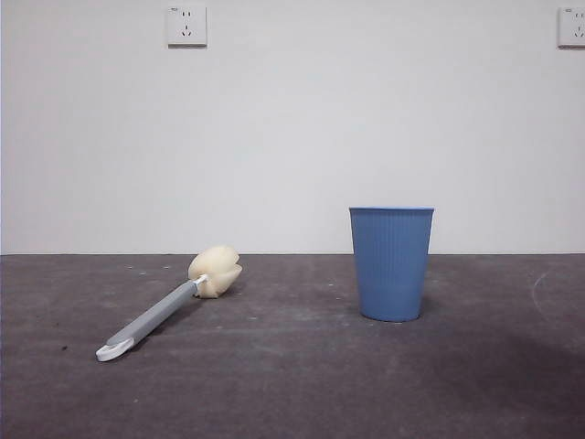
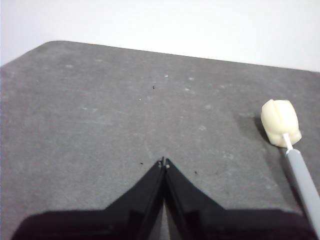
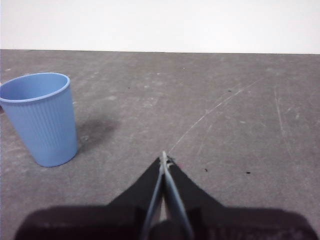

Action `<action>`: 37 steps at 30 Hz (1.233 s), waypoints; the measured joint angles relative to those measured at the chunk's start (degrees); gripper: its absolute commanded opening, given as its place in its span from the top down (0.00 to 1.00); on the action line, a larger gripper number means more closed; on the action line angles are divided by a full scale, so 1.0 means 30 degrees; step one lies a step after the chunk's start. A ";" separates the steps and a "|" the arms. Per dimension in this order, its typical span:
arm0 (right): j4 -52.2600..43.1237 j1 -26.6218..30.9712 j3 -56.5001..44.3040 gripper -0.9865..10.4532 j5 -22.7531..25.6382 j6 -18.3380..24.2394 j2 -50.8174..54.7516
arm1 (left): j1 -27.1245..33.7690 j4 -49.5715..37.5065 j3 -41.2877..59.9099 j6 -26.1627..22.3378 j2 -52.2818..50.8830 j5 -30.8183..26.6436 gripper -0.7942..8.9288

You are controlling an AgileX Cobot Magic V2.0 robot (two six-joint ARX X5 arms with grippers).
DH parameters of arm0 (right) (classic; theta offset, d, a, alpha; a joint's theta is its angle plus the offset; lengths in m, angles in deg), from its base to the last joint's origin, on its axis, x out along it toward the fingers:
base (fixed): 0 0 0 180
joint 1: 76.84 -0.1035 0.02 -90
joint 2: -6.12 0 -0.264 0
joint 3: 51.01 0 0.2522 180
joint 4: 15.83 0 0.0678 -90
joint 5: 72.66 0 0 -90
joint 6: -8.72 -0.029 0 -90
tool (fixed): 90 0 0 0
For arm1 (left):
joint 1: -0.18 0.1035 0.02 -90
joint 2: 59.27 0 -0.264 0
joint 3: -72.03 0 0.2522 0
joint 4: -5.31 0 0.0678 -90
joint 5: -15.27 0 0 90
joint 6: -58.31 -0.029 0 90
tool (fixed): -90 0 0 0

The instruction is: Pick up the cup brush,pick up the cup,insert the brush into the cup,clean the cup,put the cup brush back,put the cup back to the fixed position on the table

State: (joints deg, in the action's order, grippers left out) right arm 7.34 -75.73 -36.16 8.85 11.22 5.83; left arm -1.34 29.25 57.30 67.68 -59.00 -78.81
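Observation:
The cup brush (image 1: pixel 169 305) lies flat on the table (image 1: pixel 292 384) at the left, its cream sponge head (image 1: pixel 217 271) towards the wall and its white hooked tip towards the front. The blue ribbed cup (image 1: pixel 391 262) stands upright right of centre, mouth up. Neither arm shows in the front view. My left gripper (image 2: pixel 164 163) hovers above bare table, shut and holding nothing, with the cup brush (image 2: pixel 290 145) off to one side of it. My right gripper (image 3: pixel 164 157) is shut and holds nothing too, with the cup (image 3: pixel 41 118) apart from it.
A white wall stands behind the table, with two sockets (image 1: pixel 186 26) high up. The table's rounded corner (image 2: pixel 55 44) shows in the left wrist view. Pale scratches (image 3: pixel 215 112) mark the surface near the right gripper.

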 measured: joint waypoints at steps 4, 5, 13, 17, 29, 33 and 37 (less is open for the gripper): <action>-0.0102 0.0000 -0.0015 0.91 -0.0109 -0.0262 0.0000 | 0.0000 0.0000 0.0000 0.0641 0.0000 0.0721 0.92; -0.0131 0.0000 -0.0015 0.91 -0.0117 -0.0444 0.0000 | 0.0000 0.0000 0.0000 0.0765 0.0000 0.1151 0.92; -0.0270 0.0000 -0.0029 0.92 -0.0168 -0.3067 0.0000 | 0.0000 0.0000 -0.0007 0.1290 0.0000 0.2841 0.92; -0.0262 -0.0007 0.0168 0.92 -0.0168 -0.5297 -0.0124 | 0.0000 0.0393 -0.0357 0.1763 0.0000 0.4291 0.92; 0.1100 -0.0007 0.6113 0.92 -0.4852 -0.6484 -0.4794 | 0.0000 0.3548 -0.6186 0.2186 0.1807 0.5013 0.92; 0.3585 -0.0007 0.9100 0.92 -0.6455 -0.5195 -0.7555 | 0.0000 0.5384 -0.8670 0.2055 0.3687 0.6258 0.92; 0.6739 -0.0007 1.2633 0.92 -0.7147 -0.3315 -1.0171 | 0.0000 0.7329 -1.1242 0.1319 0.5829 0.7548 0.92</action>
State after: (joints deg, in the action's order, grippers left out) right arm 27.56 -75.75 1.74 -12.60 1.28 -24.68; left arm -1.34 51.24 23.57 71.63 -41.51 -56.17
